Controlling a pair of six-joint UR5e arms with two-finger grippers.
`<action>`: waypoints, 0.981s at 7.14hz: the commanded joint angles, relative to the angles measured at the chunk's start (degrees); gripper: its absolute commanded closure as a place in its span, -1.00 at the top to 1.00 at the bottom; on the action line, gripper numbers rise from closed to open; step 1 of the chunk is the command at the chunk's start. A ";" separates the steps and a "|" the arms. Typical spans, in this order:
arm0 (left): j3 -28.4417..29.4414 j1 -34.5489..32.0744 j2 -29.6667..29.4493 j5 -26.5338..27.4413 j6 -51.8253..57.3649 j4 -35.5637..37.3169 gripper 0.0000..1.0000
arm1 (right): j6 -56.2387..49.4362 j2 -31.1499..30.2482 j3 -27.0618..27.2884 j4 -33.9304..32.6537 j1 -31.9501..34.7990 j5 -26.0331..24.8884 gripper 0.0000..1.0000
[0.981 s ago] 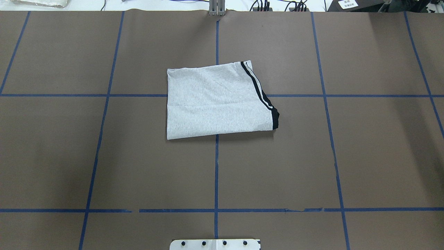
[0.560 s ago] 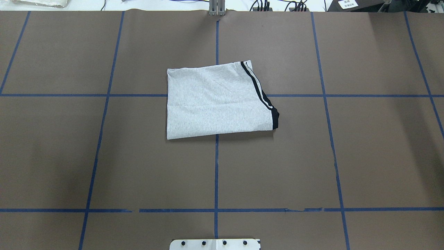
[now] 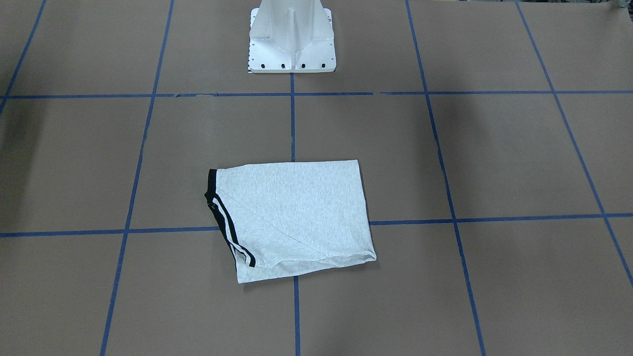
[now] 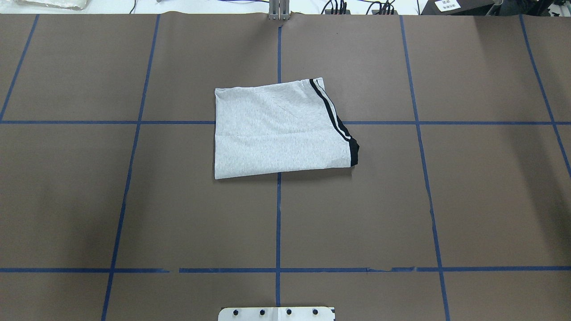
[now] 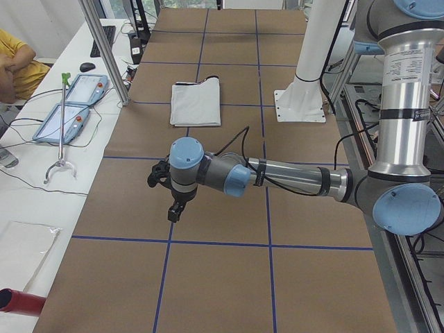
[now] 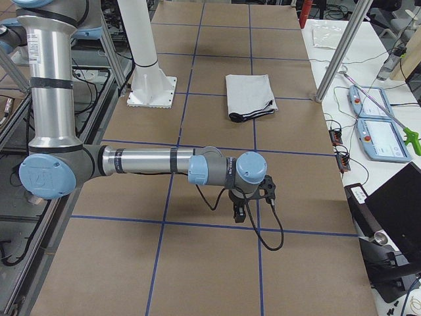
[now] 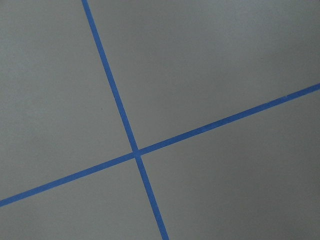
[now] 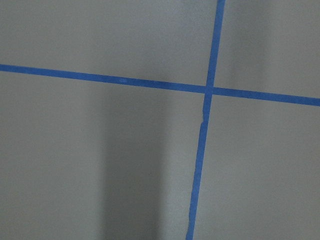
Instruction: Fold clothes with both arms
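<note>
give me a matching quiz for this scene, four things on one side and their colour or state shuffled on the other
Things:
1. T-shirt
2. pedestal
3. left gripper
4. tape lines

Colour or state:
a. blue, crossing in a grid
b. black, pointing down over the table, apart from the garment
c. light grey, folded, lying flat
d. white, with dark bolts along its base

Pairs: 1-c, 2-d, 3-b, 4-a

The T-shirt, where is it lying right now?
In the overhead view the folded T-shirt lies mid-table, covering a crossing of the blue tape lines, straight ahead of the white pedestal.
</note>
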 commanded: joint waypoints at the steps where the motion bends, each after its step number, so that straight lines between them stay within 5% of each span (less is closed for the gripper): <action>1: 0.21 0.04 -0.04 0.00 0.05 -0.18 1.00 | 0.06 -0.05 -0.11 0.09 0.00 0.14 1.00; 7: -0.23 0.13 -1.00 -0.09 0.05 -0.62 1.00 | -0.11 0.21 -0.11 0.18 0.00 0.05 1.00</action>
